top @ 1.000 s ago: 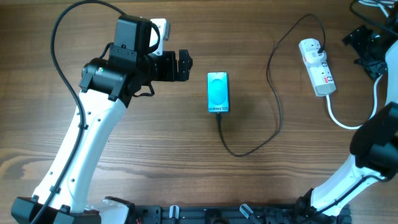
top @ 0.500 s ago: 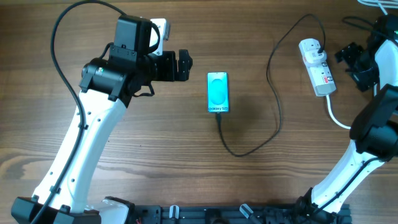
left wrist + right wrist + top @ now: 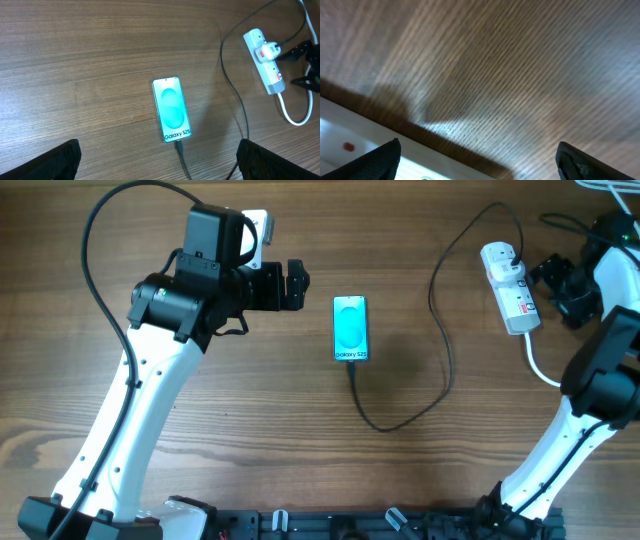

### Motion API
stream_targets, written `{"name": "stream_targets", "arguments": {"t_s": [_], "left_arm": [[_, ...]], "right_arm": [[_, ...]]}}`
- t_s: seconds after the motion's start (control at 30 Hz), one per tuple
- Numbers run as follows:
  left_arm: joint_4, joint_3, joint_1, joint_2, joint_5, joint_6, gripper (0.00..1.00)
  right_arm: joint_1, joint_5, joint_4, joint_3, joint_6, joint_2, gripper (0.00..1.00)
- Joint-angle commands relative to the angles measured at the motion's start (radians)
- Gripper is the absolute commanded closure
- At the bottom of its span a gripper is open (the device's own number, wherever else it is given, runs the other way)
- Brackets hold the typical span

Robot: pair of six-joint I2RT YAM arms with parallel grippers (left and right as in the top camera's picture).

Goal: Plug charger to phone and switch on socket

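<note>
overhead: high above, facing straight down — whole table (image 3: 260, 440)
left wrist: raised, angled down at phone (image 3: 171, 109), socket (image 3: 270, 70)
right wrist: very near the table, blurred
shared: first two — phone, socket

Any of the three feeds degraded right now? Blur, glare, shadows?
Right wrist: smeared throughout, the socket only a soft white band at the lower left edge. Left wrist: sharp, the lettering on the phone is legible. Overhead: sharp, even light, faint shadows, no glare.
</note>
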State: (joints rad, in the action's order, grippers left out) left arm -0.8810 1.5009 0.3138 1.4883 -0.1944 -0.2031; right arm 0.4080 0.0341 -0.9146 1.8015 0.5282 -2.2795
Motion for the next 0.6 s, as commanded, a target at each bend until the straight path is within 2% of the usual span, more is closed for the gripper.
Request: {"name": "stream_targets", "arguments": {"t_s": [0.0,0.57], "left_arm": [[0.0,0.0,-0.005,0.0,0.01,0.013,0.0],[0.0,0.0,-0.005,0.0,0.01,0.013,0.0]], "right_arm": [[0.003,0.054,0.013,-0.009,-0.013,-0.023,0.01],[0.002,0.102,0.019,-0.01,-0.032,-0.024,0.01]]}}
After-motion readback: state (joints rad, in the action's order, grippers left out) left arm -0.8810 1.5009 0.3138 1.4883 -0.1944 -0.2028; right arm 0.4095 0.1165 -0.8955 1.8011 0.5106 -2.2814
